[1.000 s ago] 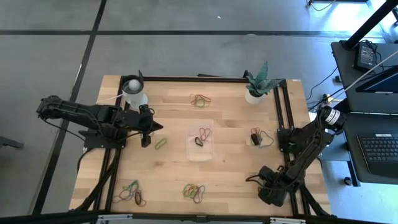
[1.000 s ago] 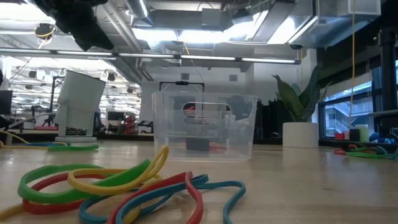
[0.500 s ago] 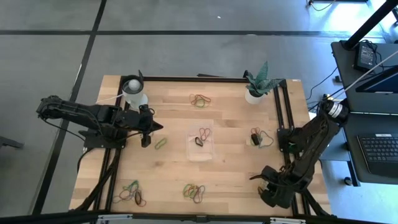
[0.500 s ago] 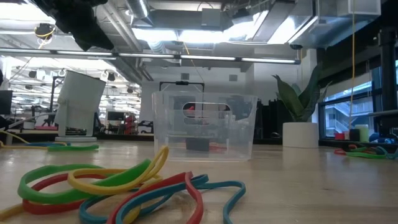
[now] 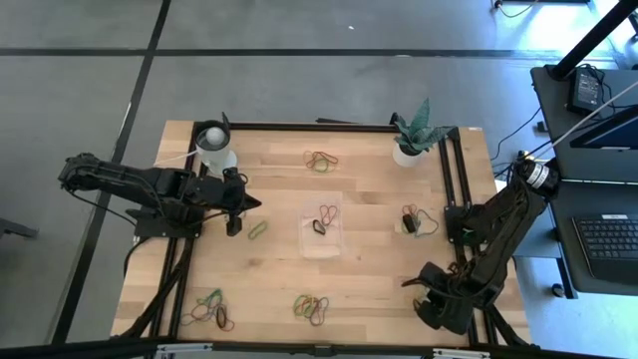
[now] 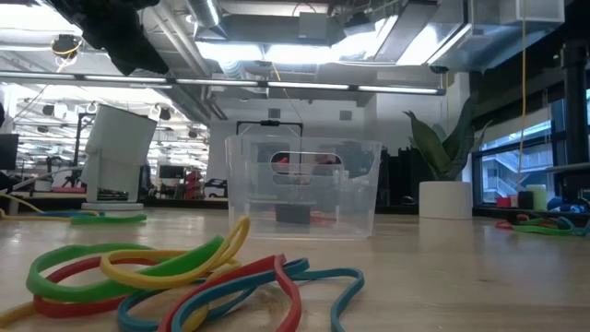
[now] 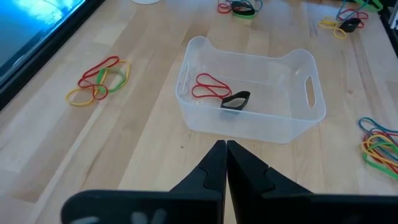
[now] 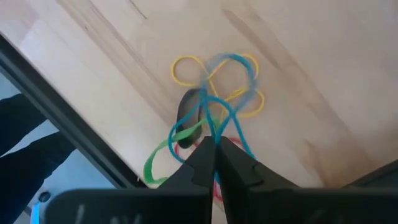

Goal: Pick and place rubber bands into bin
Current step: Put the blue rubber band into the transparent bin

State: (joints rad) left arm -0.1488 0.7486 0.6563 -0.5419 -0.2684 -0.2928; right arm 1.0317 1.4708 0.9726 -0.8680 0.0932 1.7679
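Observation:
The clear bin (image 5: 322,227) stands mid-table with a red band (image 7: 208,87) and a dark band (image 7: 235,99) lying in it. My left gripper (image 5: 247,204) hovers shut to the bin's left, its fingertips (image 7: 222,155) pointing at the bin and holding nothing. My right gripper (image 5: 407,284) is near the table's near right corner, shut on a blue rubber band, with yellow, green, red and black ones lying below. Loose rubber bands lie in piles at the far side (image 5: 321,160), right (image 5: 417,221), near middle (image 5: 311,309) and near left (image 5: 209,311). My right gripper pinches only the blue band between its two fingertips. The fingers come from above, pointing down. The loops spread out below the fingers over the wood; whether their lower ends touch the table I cannot tell.
A white cup (image 5: 214,148) stands at the far left and a white plant pot (image 5: 409,150) at the far right. A single green band (image 5: 257,229) lies left of the bin. The table's black frame rail (image 8: 74,118) runs close beside the right gripper.
My right gripper has risen near the table's near right corner, shut, with only the blue band coming up off the wood with it. The left arm and the bin have kept still.

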